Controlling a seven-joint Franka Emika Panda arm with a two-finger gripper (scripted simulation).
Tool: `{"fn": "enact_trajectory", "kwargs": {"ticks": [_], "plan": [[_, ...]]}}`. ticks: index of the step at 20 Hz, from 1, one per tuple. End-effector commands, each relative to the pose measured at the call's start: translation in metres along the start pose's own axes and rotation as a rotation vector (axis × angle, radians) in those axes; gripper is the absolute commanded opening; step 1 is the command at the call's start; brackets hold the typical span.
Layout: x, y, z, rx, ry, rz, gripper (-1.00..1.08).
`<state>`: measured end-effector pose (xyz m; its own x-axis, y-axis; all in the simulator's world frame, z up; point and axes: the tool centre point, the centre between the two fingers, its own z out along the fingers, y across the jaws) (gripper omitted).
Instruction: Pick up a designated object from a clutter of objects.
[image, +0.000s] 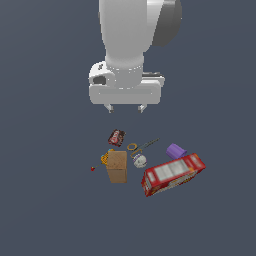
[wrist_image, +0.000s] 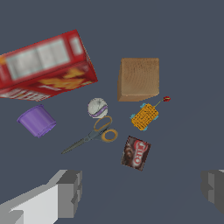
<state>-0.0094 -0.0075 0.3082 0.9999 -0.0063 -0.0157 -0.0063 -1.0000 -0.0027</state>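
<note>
The gripper (image: 125, 107) hangs wide open, empty, above 1 plain tan-brown cardboard box (image: 117, 167) and 1 red-and-white printed box (image: 173, 174).

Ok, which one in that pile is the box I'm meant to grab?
Start at the big red and white printed box. Toward the exterior view's left, past the small white round piece, stands the plain tan box, with an orange lump beside it. It is the only unmarked brown item, smaller than the red box.

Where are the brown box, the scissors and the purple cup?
brown box (wrist_image: 139, 76), wrist view, middle of its top face.
scissors (wrist_image: 101, 130), wrist view, near the pivot by the yellow handles.
purple cup (image: 176, 151), exterior view, its side wall.
</note>
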Motion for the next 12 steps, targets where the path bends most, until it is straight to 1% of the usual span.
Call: {"fn": "enact_trajectory", "kwargs": {"ticks": [1, 12], "plan": [[0.0, 0.0, 0.0, 0.0, 0.0, 0.0, 1.0], [0.001, 0.018, -0.003, 0.025, 0.009, 0.029, 1.0]]}}
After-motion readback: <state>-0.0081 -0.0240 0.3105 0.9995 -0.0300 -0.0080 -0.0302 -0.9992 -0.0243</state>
